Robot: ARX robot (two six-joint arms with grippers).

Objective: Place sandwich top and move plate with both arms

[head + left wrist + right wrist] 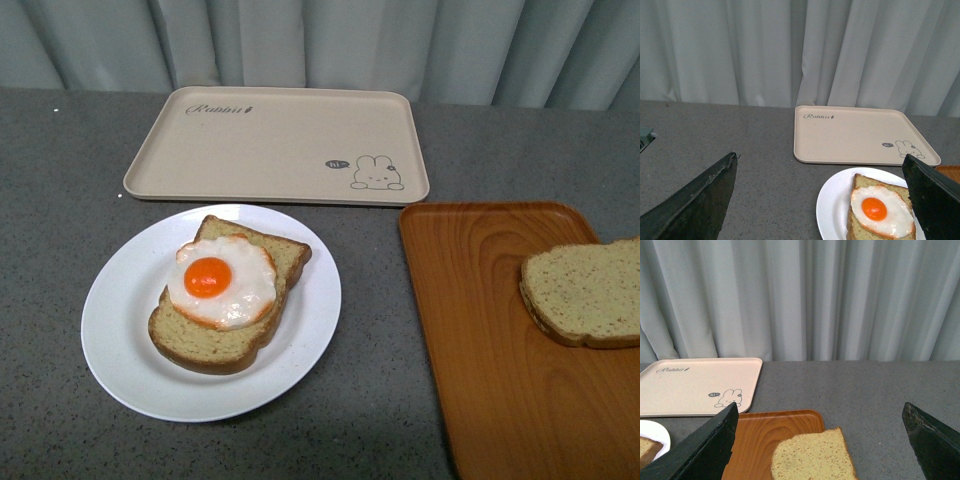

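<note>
So, the sandwich top is lying flat on the right side of the orange wood-grain tray, w/ its right edge running out of the front view. Nothing's touching it from above. The plate is sitting on the grey bench to the left of that tray, w/ a strip of bench showing btwn them. It's carrying the other bread slice, and a fried egg is resting on that slice, yolk up. A beige rabbit-print tray is lying farther back, just beyond the plate's far rim. Can't tell if they're touching tbh. A pale curtain is hanging behind the bench.

As for the left gripper, it's hovering w/ jaws spread wide and holding nothing. The plate and egg slice are showing right by one finger in its wrist view. The right gripper is gaping wide too, also empty, w/ the sandwich top and orange tray showing btwn its two fingers. Can't tell how high either one is hanging above the bench.
</note>
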